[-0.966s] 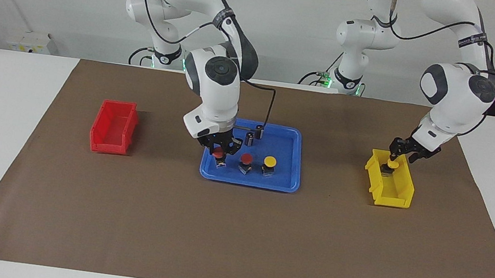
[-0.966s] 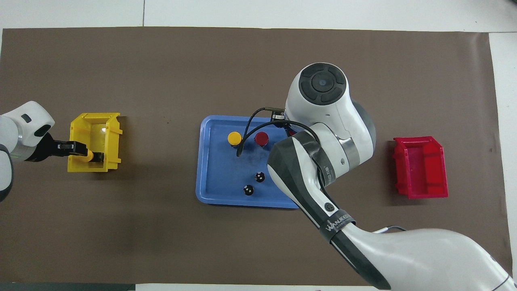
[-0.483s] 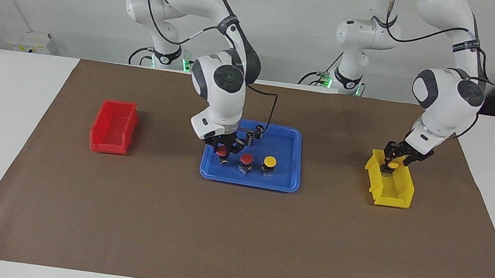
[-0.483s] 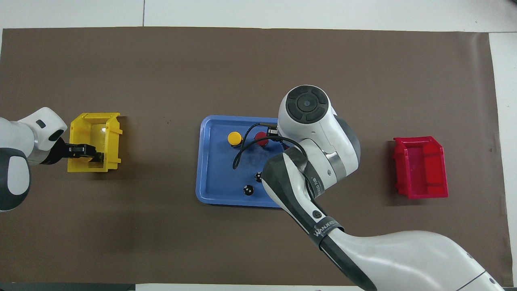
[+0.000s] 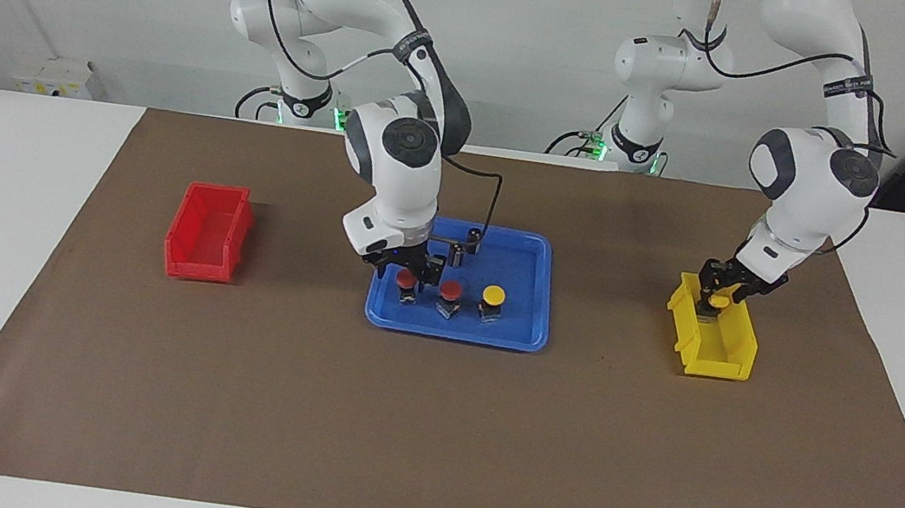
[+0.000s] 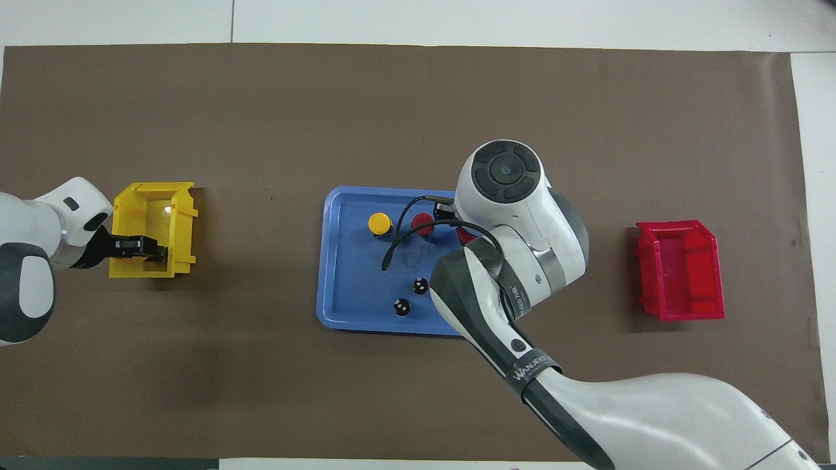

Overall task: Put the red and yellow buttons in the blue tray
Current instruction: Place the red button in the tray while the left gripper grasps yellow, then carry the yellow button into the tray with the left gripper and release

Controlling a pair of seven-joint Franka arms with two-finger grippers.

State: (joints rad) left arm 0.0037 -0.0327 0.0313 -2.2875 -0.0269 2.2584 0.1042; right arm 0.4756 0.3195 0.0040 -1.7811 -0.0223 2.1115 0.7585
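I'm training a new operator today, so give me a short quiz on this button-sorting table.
1. How many capped buttons stand in the blue tray?
2. True or false: a button lies in the red bin.
3. Which gripper is at the yellow bin? A: left gripper. B: right gripper.

Key
1. Three: two red buttons and one yellow button, in a row.
2. False: nothing shows in it.
3. A. The left gripper is there, at a fourth button with a yellow cap. The right gripper is over the tray, just above the red button toward the right arm's end.
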